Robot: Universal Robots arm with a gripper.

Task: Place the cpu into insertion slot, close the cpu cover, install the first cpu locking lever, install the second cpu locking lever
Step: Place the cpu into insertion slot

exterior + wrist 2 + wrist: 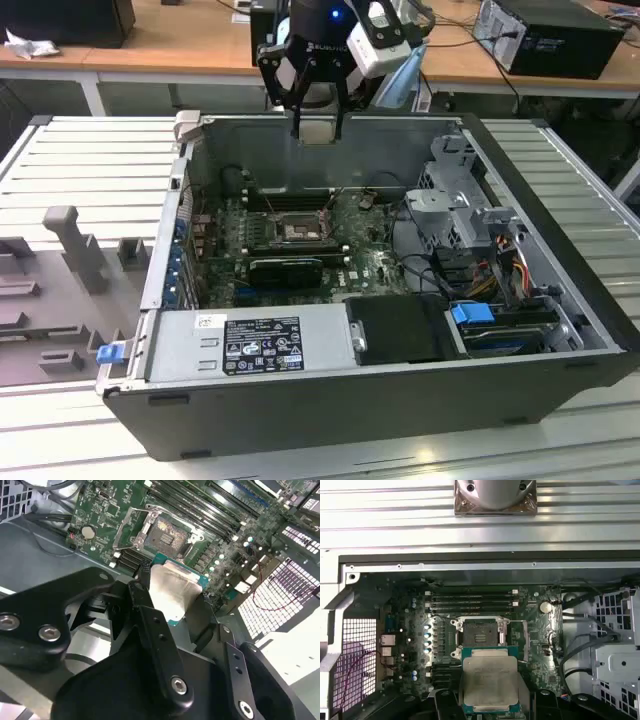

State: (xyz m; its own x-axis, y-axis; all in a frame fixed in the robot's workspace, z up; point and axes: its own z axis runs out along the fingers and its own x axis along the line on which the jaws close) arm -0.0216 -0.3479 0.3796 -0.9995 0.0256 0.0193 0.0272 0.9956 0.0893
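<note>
The cpu (490,685) hangs over the motherboard (536,632).

cpu (170,596) edges partly hidden behind claw (176,586).

A: cpu (490,682) status?
B: Flat square chip with a silvery-grey top and a green rim. It's clamped by two opposite edges between the gripper (318,134) fingers, top face up and roughly level.
A: insertion slot (479,632)?
B: Below the gripper, well apart from the chip. Square with a dark frame, pin field bare.
A: cpu cover (519,640)?
B: Thin metal frame with a square window. It's open, standing at one side of the slot, also below the gripper.
</note>
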